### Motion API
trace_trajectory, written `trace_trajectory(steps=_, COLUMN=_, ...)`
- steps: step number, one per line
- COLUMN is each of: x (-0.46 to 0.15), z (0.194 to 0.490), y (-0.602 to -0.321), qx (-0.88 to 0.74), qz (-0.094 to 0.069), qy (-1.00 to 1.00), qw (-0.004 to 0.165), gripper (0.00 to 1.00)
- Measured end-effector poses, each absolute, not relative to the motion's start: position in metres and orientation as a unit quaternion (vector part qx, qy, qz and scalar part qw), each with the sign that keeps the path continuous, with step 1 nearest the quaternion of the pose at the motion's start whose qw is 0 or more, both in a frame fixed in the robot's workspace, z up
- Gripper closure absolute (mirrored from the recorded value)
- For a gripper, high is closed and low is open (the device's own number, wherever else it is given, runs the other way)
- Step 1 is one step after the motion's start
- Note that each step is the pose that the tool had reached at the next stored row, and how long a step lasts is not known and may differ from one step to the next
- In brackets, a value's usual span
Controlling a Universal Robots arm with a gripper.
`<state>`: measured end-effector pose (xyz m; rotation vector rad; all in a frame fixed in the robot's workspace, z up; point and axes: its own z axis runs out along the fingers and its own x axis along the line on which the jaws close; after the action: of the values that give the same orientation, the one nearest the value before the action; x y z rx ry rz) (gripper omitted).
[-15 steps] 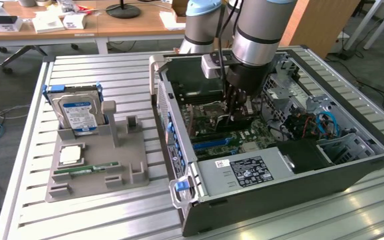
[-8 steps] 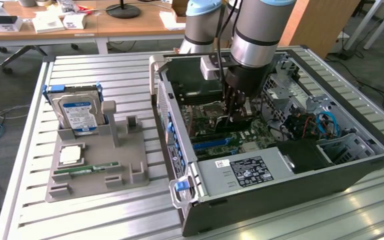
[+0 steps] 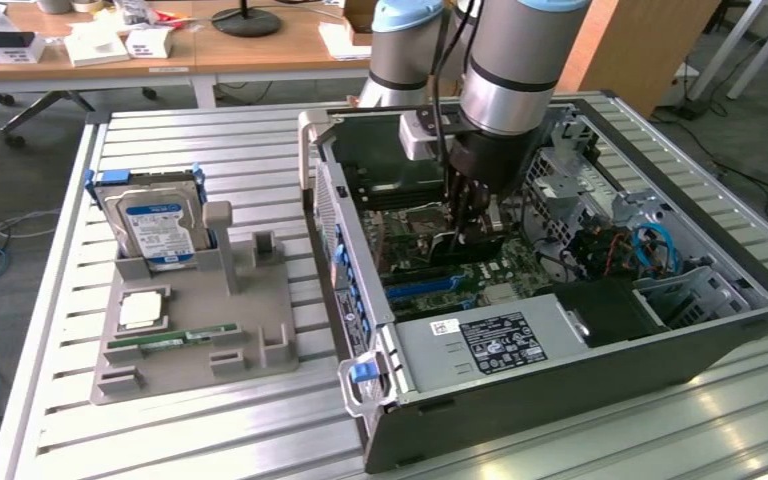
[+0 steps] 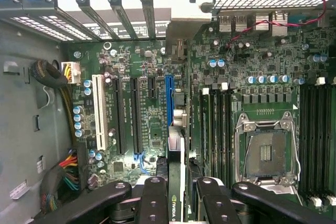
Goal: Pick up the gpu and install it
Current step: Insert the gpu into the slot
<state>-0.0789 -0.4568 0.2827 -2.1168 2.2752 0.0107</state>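
Pincer [image 4: 181, 198] is clamped on gpu [image 4: 175, 166], card held edge-on between the fingers, low inside the PC.

Wrist view: blue slot [image 4: 169, 98] lies straight ahead of the pincer, approx in line w/ the card edge. CPU socket [image 4: 268, 153] is off to one side, white slot [image 4: 97, 111] to the other. To seat it well, I'd keep the card edge parallel to the blue slot, bracket end toward the rear brackets [image 4: 126, 19], and push straight in w/ even pressure, no tilt. A small green mark on the card edge looks like an Nvidia logo. Print on the mobo [image 4: 157, 135] is too small to read.

Ext. view: pincer sits deep in the case [image 3: 558, 410]. HDD [image 3: 157, 225] w/ blue label stands well apart, toward the exterior view's left. PSU [image 3: 491, 340] is near; its sticker text is unreadable.
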Motion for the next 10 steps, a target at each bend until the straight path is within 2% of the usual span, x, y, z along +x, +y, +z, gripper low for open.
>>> trace_trajectory(steps=10, x=-0.0797, z=0.2809, y=-0.4569, qx=-0.681, qz=0.003, qy=0.732, qw=0.017, gripper=0.74)
